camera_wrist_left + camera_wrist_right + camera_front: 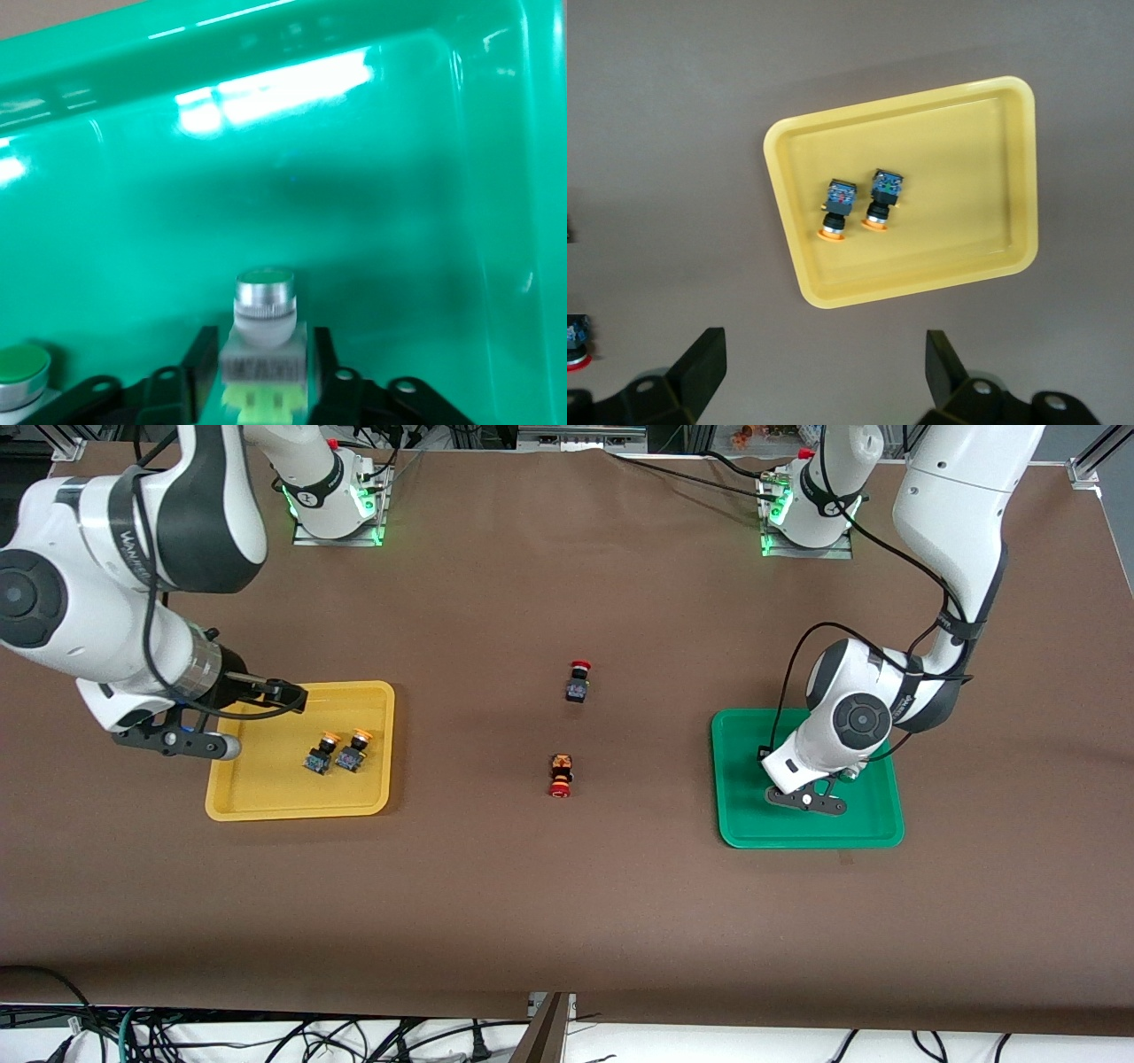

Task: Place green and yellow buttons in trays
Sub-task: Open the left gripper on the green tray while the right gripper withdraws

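Observation:
The green tray (744, 815) lies toward the left arm's end. My left gripper (804, 794) is low inside it. In the left wrist view the green tray (354, 177) fills the picture. A green-capped button (264, 332) sits between the left gripper's (264, 376) jaws, which stand narrowly apart with a thin gap on each side. A second green button (19, 370) lies beside it. The yellow tray (266, 797) holds two yellow-capped buttons (321, 755) (354, 749). They also show in the right wrist view (835, 211) (881, 200). My right gripper (288, 695) hangs open and empty above the yellow tray's (966, 177) edge.
Two red-capped buttons lie mid-table between the trays. One has a black body (578, 682). The other has an orange-black body (560, 775) and lies nearer the front camera. One red cap (574, 341) shows at the right wrist view's edge.

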